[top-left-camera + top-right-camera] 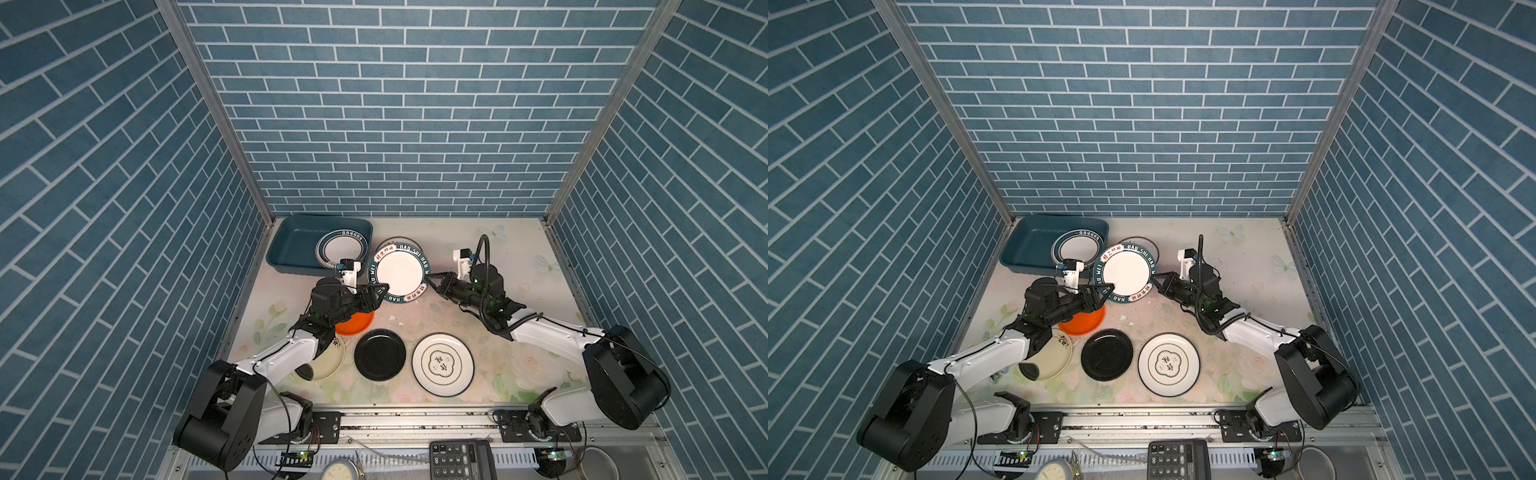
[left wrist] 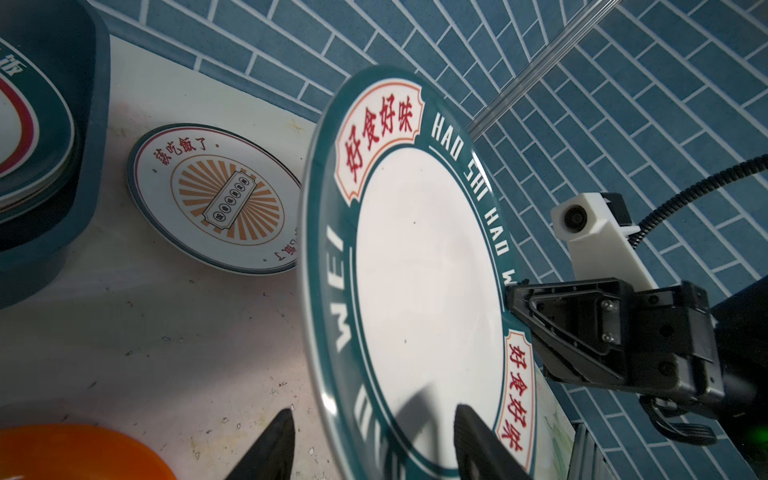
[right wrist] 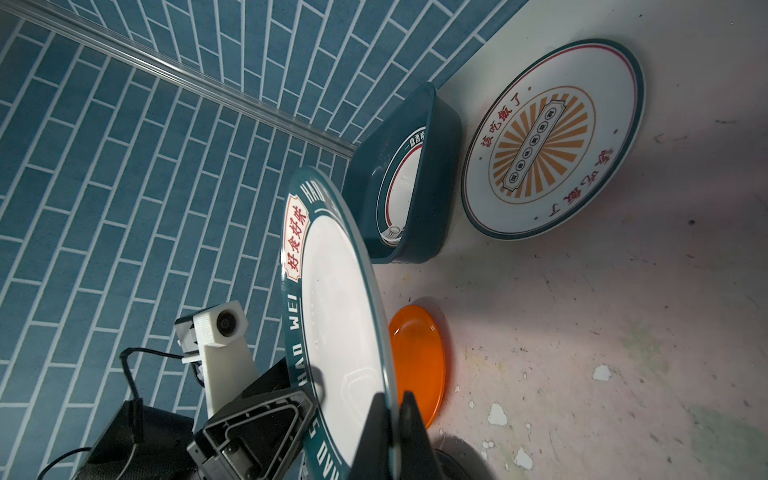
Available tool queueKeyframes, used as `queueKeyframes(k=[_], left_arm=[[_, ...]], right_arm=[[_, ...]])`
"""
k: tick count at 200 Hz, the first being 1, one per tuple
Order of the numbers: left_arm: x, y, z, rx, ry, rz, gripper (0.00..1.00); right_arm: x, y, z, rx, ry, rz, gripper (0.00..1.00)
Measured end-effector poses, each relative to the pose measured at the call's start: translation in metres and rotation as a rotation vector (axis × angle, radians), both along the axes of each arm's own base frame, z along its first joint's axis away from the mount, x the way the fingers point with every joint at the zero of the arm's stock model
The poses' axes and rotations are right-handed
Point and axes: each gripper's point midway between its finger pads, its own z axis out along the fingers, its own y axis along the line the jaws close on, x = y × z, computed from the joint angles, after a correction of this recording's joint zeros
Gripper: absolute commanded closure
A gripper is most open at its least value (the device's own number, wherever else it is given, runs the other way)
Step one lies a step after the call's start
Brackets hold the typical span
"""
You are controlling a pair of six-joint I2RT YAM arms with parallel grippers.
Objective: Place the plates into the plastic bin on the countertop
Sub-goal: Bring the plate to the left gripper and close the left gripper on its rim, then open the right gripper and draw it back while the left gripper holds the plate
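A white plate with a teal lettered rim hangs tilted above the countertop. My right gripper is shut on its right edge. My left gripper is open, its fingers straddling the plate's left rim with gaps on both sides. The teal plastic bin at the back left holds a teal-rimmed plate. A sunburst plate lies behind the held one. Orange, black, cream and emblem plates lie in front.
Brick-patterned walls close in the back and both sides. A grey metal rail runs along the front edge. Beyond it sit a calculator, a white dial-faced disc and a metal bowl.
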Motion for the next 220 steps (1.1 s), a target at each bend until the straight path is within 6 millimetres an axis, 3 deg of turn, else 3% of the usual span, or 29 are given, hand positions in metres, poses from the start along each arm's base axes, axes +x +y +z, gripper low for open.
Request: queueKeyframes(k=[71,117,128,150,179,220], left_arm=[[0.002,-0.001,-0.002,-0.004,-0.002,0.000,0.61],[0.005,-0.001,-0.005,-0.031,0.020,0.012,0.85],[0.007,-0.001,0.000,-0.056,0.025,0.020,0.90],[0.006,-0.007,0.011,-0.074,-0.018,-0.008,0.98],[0.007,-0.007,-0.003,-0.041,0.006,-0.008,1.00],[0.007,-0.001,-0.023,0.021,0.049,0.014,1.00]], right_arm=[[-0.002,0.003,-0.005,-0.007,0.005,0.010,1.00],[-0.004,0.003,-0.016,-0.060,-0.004,0.023,1.00],[-0.004,0.001,-0.022,-0.075,-0.001,0.025,0.91],[-0.005,0.000,-0.034,-0.098,0.035,0.021,0.64],[-0.006,0.001,-0.035,-0.095,0.043,0.024,0.38],[-0.007,0.001,-0.030,-0.102,0.029,0.025,0.33]])
